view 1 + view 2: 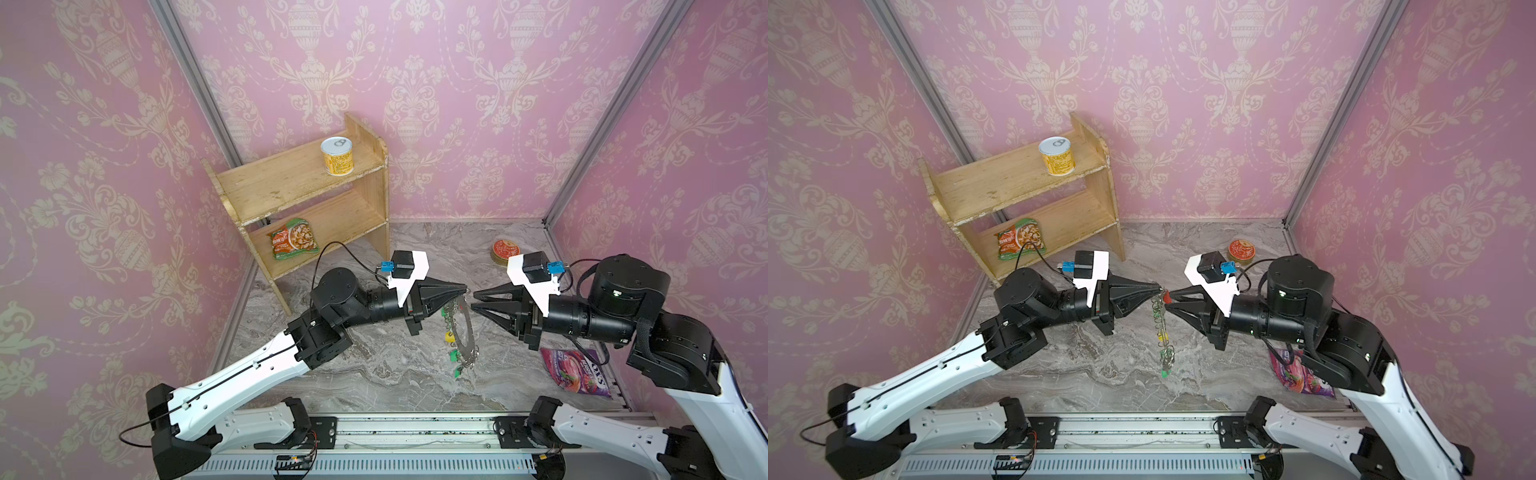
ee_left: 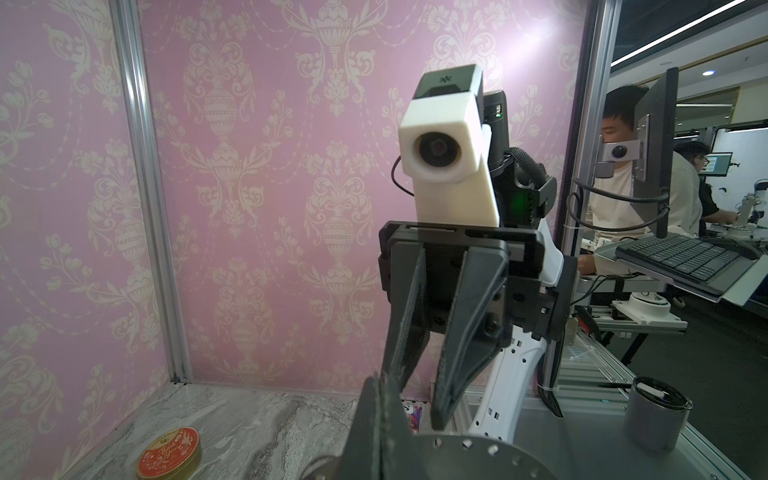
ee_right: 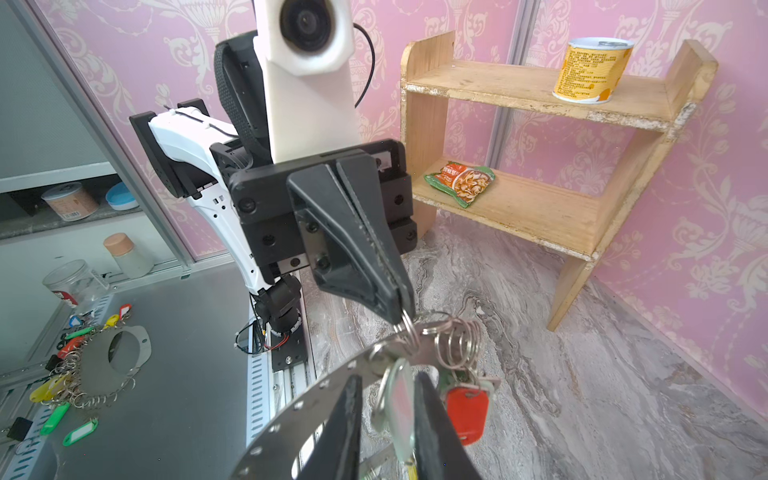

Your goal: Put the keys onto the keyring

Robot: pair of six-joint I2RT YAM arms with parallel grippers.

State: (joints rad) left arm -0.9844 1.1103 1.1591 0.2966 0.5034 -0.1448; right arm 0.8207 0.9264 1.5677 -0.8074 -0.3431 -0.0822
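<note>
The keyring (image 1: pixel 468 332) (image 1: pixel 1163 328) hangs on edge above the marble floor, a flat grey disc with a holed rim (image 2: pixel 478 453) (image 3: pixel 291 411). My left gripper (image 1: pixel 465 288) (image 1: pixel 1158 286) (image 2: pixel 380 384) (image 3: pixel 401 318) is shut on a wire loop at its top. Keys dangle from it on red (image 3: pixel 465 409), yellow (image 1: pixel 449 337) and green (image 1: pixel 453 355) tags. My right gripper (image 1: pixel 473 301) (image 1: pixel 1169 301) (image 2: pixel 419 405) (image 3: pixel 386 378) faces the left one, open. Its fingertips stop just short of the keyring, with nothing between them.
A wooden shelf (image 1: pixel 291 183) stands at the back left, with a yellow can (image 1: pixel 336 156) on top and a noodle packet (image 1: pixel 294 239) below. A red-topped tin (image 1: pixel 505 250) sits at the back right. A purple snack bag (image 1: pixel 575 372) lies under the right arm.
</note>
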